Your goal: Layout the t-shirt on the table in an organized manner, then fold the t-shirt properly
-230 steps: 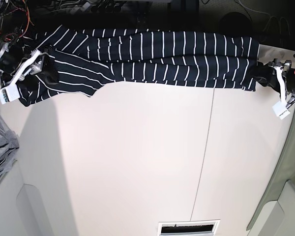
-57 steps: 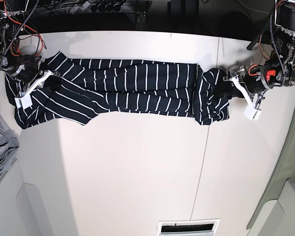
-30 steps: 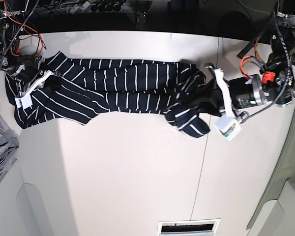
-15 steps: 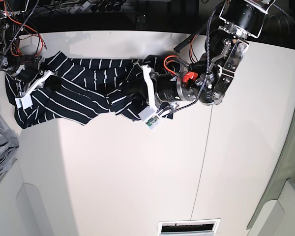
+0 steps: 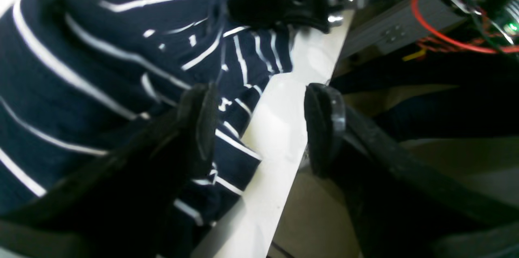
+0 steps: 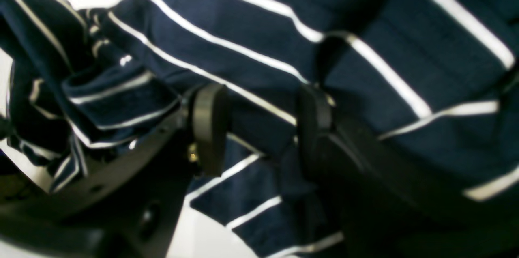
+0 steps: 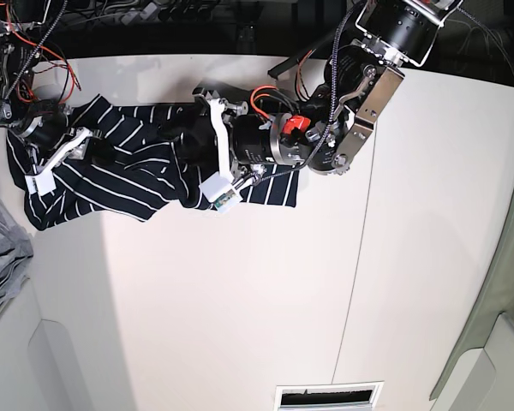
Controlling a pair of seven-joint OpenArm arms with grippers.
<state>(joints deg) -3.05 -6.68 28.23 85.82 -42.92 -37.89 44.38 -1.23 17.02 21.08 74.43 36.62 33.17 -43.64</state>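
Observation:
The navy striped t-shirt (image 7: 128, 167) lies bunched at the far left of the white table (image 7: 240, 300), its right end doubled over toward the left. My left gripper (image 7: 193, 145) has reached across onto it. In the left wrist view the left gripper (image 5: 259, 128) has its jaws apart over the shirt's edge (image 5: 81, 67) and the bare table edge (image 5: 279, 120). My right gripper (image 7: 90, 150) is above the shirt's left end. In the right wrist view the right gripper (image 6: 261, 128) has its jaws apart, with striped fabric (image 6: 263, 26) lying beneath them.
A grey cloth (image 7: 0, 248) lies off the table's left side. A thin dark seam (image 7: 360, 257) runs down the table. Olive fabric (image 7: 505, 282) hangs at the right edge. A vent (image 7: 330, 396) sits at the front. Cables and frames line the back edge.
My left arm has swept from the right end to the left, dragging the shirt's right end over onto its left half. The right gripper has come down.

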